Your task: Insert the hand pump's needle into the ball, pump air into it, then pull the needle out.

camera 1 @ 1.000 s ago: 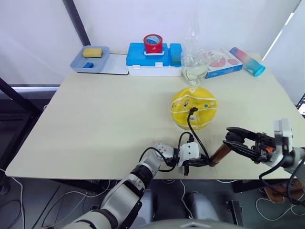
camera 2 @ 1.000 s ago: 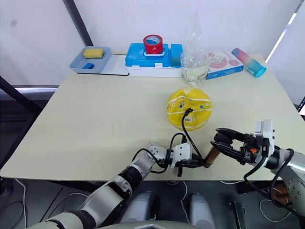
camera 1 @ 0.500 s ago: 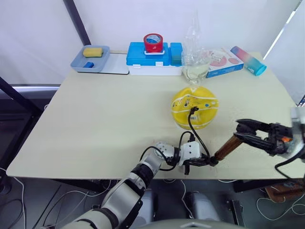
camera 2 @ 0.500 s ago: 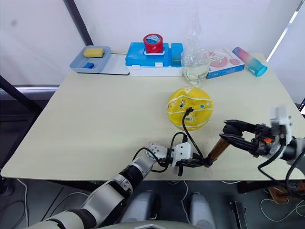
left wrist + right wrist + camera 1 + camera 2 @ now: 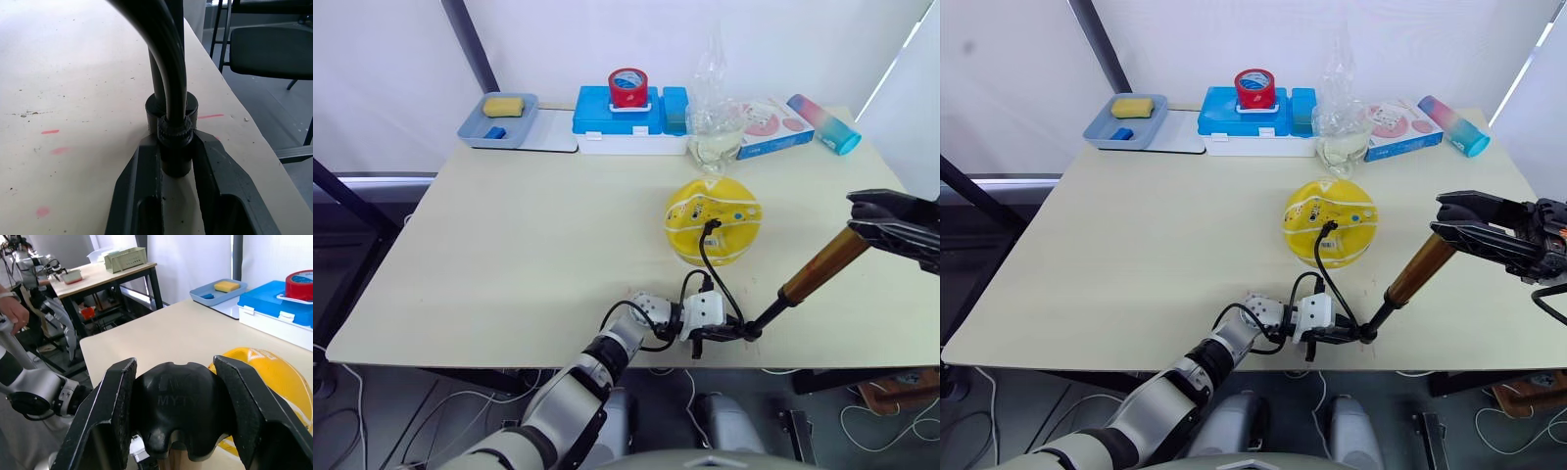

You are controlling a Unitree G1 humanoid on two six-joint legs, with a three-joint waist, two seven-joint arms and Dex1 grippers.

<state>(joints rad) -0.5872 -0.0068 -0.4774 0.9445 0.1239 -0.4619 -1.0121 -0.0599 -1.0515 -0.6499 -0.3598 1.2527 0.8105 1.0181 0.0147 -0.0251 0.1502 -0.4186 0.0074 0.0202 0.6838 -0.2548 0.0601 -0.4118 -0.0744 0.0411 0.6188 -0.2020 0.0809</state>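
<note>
Left wrist view shows the left gripper [image 5: 177, 161] clamped on the black base end of the slim amber-gold hand pump [image 5: 822, 265], which rests on the cream bench [image 5: 509, 255] just in front of the yellow ball with white seam lines [image 5: 713, 220]. From that base the pump slants up and away to the ball's right, where the right gripper [image 5: 178, 416] is closed around its black handle. Its thin black hose [image 5: 715, 269] curves up to the ball's top, where the needle's small black fitting [image 5: 712, 225] sits against the surface.

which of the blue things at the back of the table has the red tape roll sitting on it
The blue case with the white base, at mid-back, carries the tape roll. The tray holds a sponge; the tumbler lies bare.
</note>
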